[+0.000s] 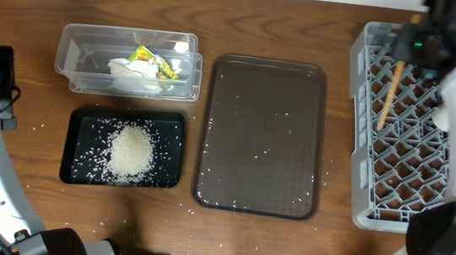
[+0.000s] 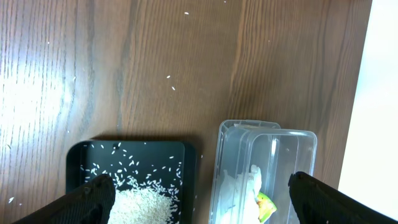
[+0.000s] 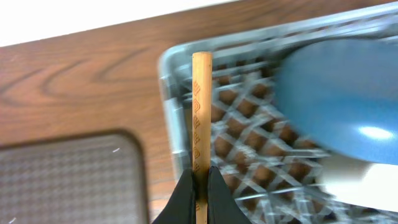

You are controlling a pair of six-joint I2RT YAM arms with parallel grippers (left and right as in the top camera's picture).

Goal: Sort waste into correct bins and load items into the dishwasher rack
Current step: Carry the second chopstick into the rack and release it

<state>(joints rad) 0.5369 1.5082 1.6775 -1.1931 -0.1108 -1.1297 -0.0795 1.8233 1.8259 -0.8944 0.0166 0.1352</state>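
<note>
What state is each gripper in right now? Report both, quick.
Left gripper: open, holding nothing.
Right gripper: shut on a wooden chopstick.

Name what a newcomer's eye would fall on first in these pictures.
The white rice heap stands out most against the black tray, left of the brown serving tray. On the right, the right claw is shut on a wooden chopstick above the grey dishwasher rack, which holds a large blue bowl.
</note>
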